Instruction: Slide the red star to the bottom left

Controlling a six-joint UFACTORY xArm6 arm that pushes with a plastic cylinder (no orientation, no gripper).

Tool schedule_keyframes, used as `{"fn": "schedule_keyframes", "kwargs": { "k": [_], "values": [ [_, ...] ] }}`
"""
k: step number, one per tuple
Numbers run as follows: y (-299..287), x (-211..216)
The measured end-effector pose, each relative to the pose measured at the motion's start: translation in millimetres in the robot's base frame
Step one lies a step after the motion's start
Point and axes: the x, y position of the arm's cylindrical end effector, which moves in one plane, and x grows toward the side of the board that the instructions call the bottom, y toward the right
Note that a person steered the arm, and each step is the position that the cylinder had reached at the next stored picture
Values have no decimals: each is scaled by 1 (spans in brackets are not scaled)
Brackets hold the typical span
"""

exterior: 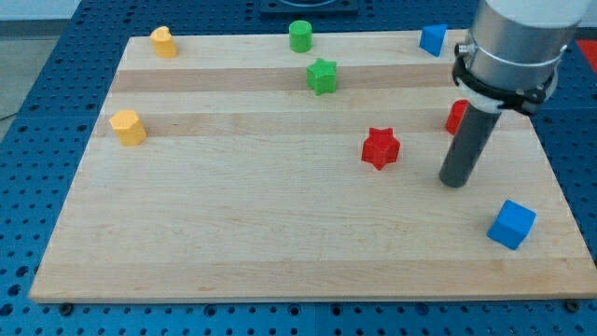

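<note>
The red star lies on the wooden board, right of the middle. My tip rests on the board to the star's right and a little lower, a short gap apart from it. The rod rises to the grey arm body at the view's top right. A second red block is partly hidden behind the rod, so its shape cannot be made out.
A green star and a green cylinder sit near the top middle. A blue block is at the top right, a blue cube at the lower right. Two yellow blocks are at the left.
</note>
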Motion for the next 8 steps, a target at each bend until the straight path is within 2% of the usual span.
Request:
{"fn": "schedule_keyframes", "kwargs": {
  "k": [1,2,3,4,5,6,7,8],
  "values": [
    [-4,-22],
    [-48,-29],
    [-126,-27],
    [-136,-25],
    [-97,-30],
    [-102,-50],
    [-157,-53],
    [-220,-33]
  ]
}}
